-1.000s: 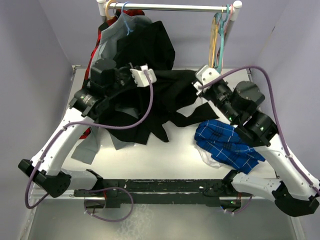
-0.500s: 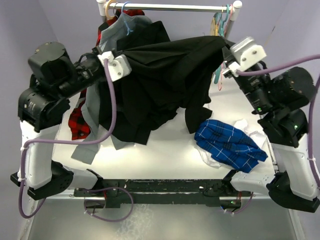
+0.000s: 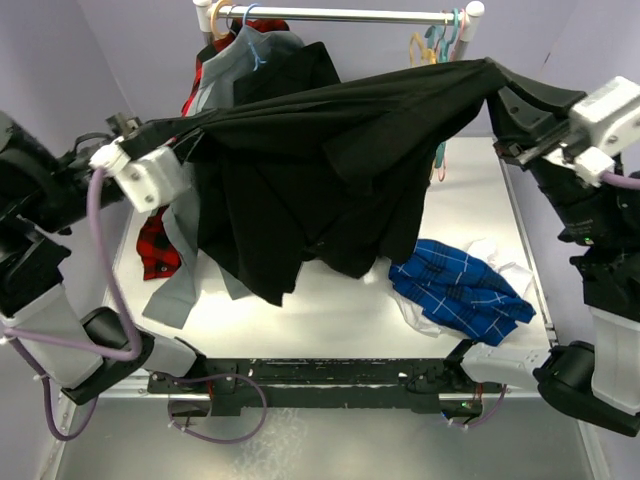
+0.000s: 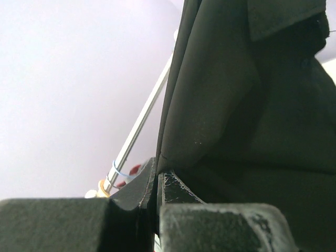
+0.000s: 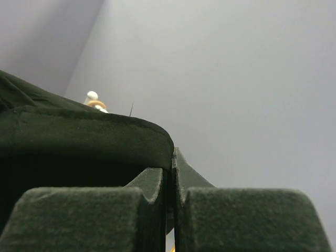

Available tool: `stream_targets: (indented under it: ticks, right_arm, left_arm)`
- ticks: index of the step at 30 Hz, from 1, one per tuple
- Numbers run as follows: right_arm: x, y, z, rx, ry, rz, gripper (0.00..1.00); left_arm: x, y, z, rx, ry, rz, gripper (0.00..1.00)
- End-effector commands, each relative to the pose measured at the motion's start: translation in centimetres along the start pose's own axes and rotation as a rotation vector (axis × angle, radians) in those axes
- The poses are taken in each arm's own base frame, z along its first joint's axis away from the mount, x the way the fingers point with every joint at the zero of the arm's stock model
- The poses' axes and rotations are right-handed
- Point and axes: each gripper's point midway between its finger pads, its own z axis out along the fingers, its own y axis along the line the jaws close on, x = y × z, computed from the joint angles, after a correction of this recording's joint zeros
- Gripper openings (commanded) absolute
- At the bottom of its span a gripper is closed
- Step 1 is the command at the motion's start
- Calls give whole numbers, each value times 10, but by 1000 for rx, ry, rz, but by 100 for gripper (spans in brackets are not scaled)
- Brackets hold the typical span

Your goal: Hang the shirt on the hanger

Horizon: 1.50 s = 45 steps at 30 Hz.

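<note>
The black shirt [image 3: 330, 150] is stretched in the air between both arms and hangs down over the table. My left gripper [image 3: 150, 128] is shut on its left edge; the left wrist view shows the fabric [image 4: 236, 105] pinched between the jaws [image 4: 156, 181]. My right gripper [image 3: 505, 100] is shut on its right edge; the right wrist view shows the hem [image 5: 84, 136] clamped in the jaws [image 5: 171, 168]. The yellow-orange hanger [image 3: 428, 52] hangs at the right end of the rail, mostly hidden behind the shirt.
A metal rail [image 3: 340, 15] crosses the back. A grey shirt [image 3: 215, 70], a second black garment [image 3: 300, 70] and a red-checked one [image 3: 152, 245] hang at its left. A blue-checked shirt [image 3: 455, 290] lies on the table's [image 3: 340, 320] right side. Teal and pink hangers [image 3: 455, 28] hang on the right.
Both arms have risen and spread apart, lifting the black shirt off the table and pulling it taut. The left gripper moved left, the right gripper moved right.
</note>
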Motion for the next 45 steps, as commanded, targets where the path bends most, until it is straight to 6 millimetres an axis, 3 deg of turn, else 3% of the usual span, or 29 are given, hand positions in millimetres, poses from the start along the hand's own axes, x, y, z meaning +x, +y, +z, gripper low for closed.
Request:
stream_targets:
  ticks: [1, 3, 5, 6, 8, 10, 12, 15, 19, 24, 29, 32, 37, 44, 45]
  right_arm:
    - [-38, -24, -7, 72, -112, 51, 0]
    - [-22, -7, 0, 16, -73, 75, 0]
    - [7, 23, 6, -65, 2, 134, 0]
    - [27, 42, 6, -117, 53, 168, 0]
    - [85, 99, 1, -243, 182, 273, 0]
    - [125, 148, -21, -349, 252, 381, 0]
    - [173, 188, -46, -388, 356, 489, 0]
    - [237, 230, -83, -345, 518, 638, 0]
    - [301, 271, -127, -326, 721, 729, 0]
    - [373, 303, -153, -233, 1018, 755, 0]
    - [423, 301, -154, -34, 1196, 694, 0]
    - [428, 305, -142, -14, 1175, 721, 0]
    - [434, 277, -107, 95, 1127, 631, 0]
    - [466, 262, -85, 176, 1169, 572, 0]
    - [469, 261, -82, 182, 1166, 570, 0]
  left_arm:
    - [-24, 0, -11, 2, -85, -23, 0]
    - [-17, -14, -5, 60, -74, -66, 0]
    - [7, -34, 7, 138, -9, -125, 0]
    - [24, -48, 13, 181, 37, -160, 0]
    - [55, -79, 17, 260, 117, -226, 0]
    - [94, -113, 24, 324, 202, -295, 0]
    - [127, -136, 24, 327, 277, -327, 0]
    - [189, -166, 20, 310, 435, -316, 0]
    - [253, -198, 11, 301, 567, -323, 0]
    - [313, -224, 13, 267, 629, -353, 0]
    - [360, -225, 15, 205, 686, -323, 0]
    - [387, -222, 18, 167, 705, -342, 0]
    - [425, -211, 28, 110, 737, -378, 0]
    - [451, -210, 51, 97, 757, -449, 0]
    - [450, -209, 54, 95, 755, -462, 8]
